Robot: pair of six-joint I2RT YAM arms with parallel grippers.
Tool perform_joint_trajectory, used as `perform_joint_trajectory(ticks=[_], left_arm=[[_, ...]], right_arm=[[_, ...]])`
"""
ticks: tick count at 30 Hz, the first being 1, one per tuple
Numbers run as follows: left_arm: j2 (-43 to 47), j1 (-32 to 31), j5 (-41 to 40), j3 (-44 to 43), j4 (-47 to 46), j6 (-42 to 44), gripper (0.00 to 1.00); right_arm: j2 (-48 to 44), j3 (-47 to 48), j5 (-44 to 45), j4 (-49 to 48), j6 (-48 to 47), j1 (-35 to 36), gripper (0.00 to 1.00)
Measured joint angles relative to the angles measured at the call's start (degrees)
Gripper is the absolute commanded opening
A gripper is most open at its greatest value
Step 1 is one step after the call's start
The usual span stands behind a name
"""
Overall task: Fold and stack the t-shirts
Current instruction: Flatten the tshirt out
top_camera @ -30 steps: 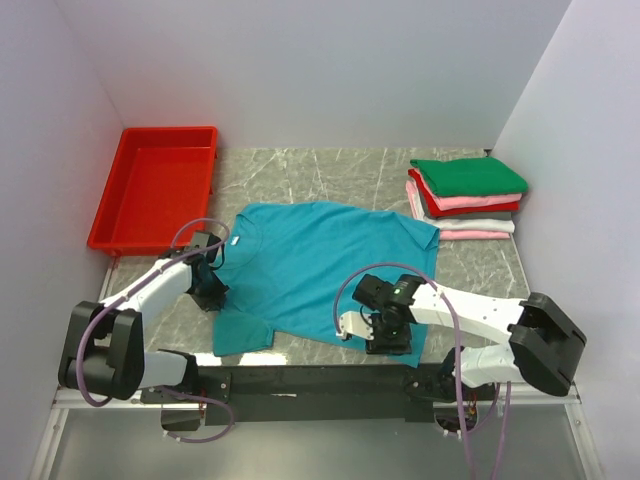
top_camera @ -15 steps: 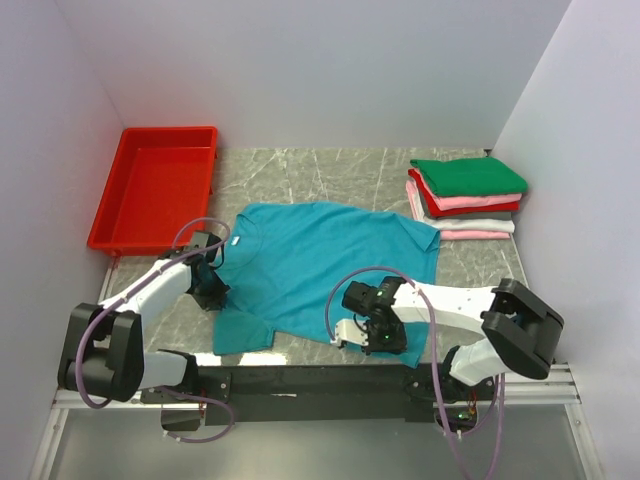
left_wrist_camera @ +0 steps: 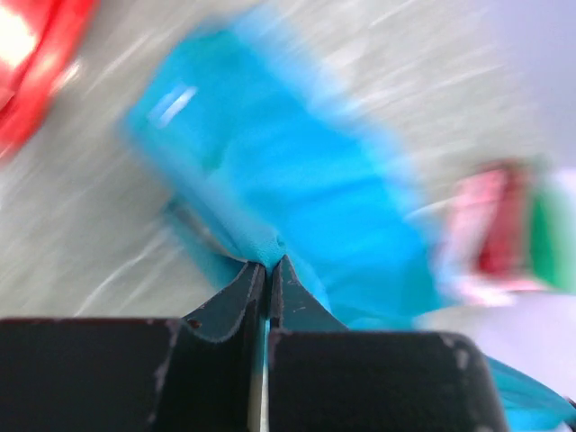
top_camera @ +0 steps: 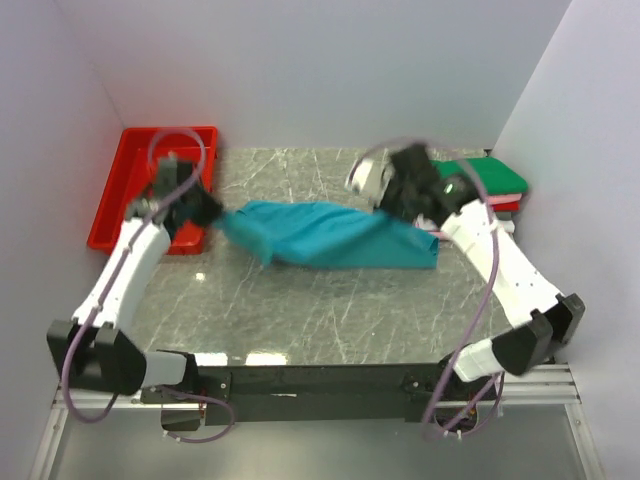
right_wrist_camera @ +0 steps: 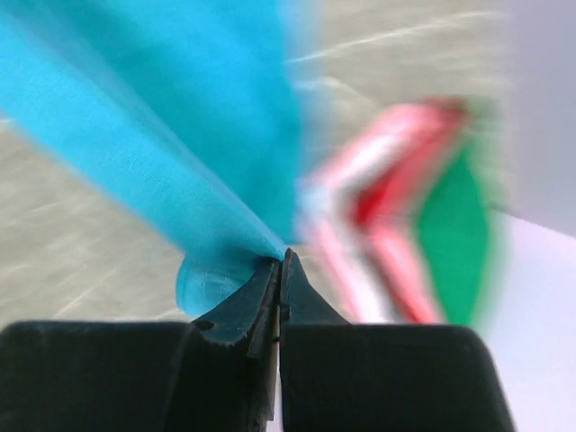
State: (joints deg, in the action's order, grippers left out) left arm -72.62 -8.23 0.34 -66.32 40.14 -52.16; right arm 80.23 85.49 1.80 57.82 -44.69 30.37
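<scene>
Near strip of the marble table [top_camera: 330, 310] is bare, with both arms reaching out over it toward the far half. Teal t-shirt [top_camera: 330, 238] is bunched into one long band running left-right across the far-middle of the table and strung between the two grippers. It is widest around the middle, and its right end hangs down close to the marble. I can't tell whether the lower edge touches the surface. Left gripper [left_wrist_camera: 267, 263] has its jaws pinched together on a fold of teal cloth at the band's left end. The wrist view shows fabric coming out right at the fingertips, with a sliver of cloth in the slit between the fingers. Right gripper [right_wrist_camera: 280, 256] is clamped the same way on the right end. Its fingertips meet on a tuck of teal, and the cloth fans up and away from the tips. Both wrist views are blurred, so no finer detail on the grip. Red tray [top_camera: 125, 190] sits at the far left corner, partly covered by the left arm, just beside the shirt's left end. Stack of folded t-shirts [top_camera: 495, 178] sits at the far right corner behind the right arm, green on top, red and pink layers under it, well clear of the tray.
</scene>
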Motion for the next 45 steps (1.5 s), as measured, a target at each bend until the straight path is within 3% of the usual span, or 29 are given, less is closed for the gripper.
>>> perform_joint_trajectory(ticks=[7,9,11,18,22,29,34,37,38,41,45], left_arm=[[-18.95,1.7,5.33,-50.23,-1.11,-0.07,0.0],[-19.32,1.86,6.38,-58.51,-2.01,-0.09,0.0],[-15.12,1.92,7.52,-59.49,-4.81,-0.33,0.0],[13.51,1.95,12.13,-31.19,-12.63,-1.68,0.0],[21.68,1.92,17.18,-14.58,-12.87,-1.55,0.0],[24.52,-0.31,24.96,23.43,-6.45,-1.55,0.01],[33.03,-8.37,29.38,40.61,2.62,-4.31,0.01],[39.47,-11.02,30.69,41.05,5.79,-4.94,0.03],[40.68,-11.13,30.93,40.81,6.4,-4.94,0.11],[40.37,-11.17,30.73,39.71,8.76,-3.63,0.41],[35.21,-11.17,29.57,34.73,11.69,-0.31,0.59]], right_arm=[[14.56,43.63,4.0,-3.85,-1.07,-8.11,0.0],[13.46,49.07,4.48,-6.71,-1.42,-8.26,0.0],[8.83,47.69,4.26,-9.07,-1.6,-8.24,0.0],[-17.94,21.29,0.87,-16.52,-1.57,-8.15,0.0],[-31.8,-1.66,-3.91,-17.75,-2.14,-8.15,0.0],[-38.23,-36.15,-11.52,-10.12,-7.3,-8.13,0.0],[-42.93,-47.01,-14.73,-1.01,-12.24,-8.13,0.0],[-43.52,-47.25,-15.28,1.7,-14.45,-8.13,0.1],[-43.43,-47.12,-15.56,2.43,-14.95,-8.13,0.32],[-42.23,-45.81,-16.48,5.09,-15.8,-8.13,0.66],[-41.46,-41.7,-16.72,7.04,-16.22,-8.13,0.73]])
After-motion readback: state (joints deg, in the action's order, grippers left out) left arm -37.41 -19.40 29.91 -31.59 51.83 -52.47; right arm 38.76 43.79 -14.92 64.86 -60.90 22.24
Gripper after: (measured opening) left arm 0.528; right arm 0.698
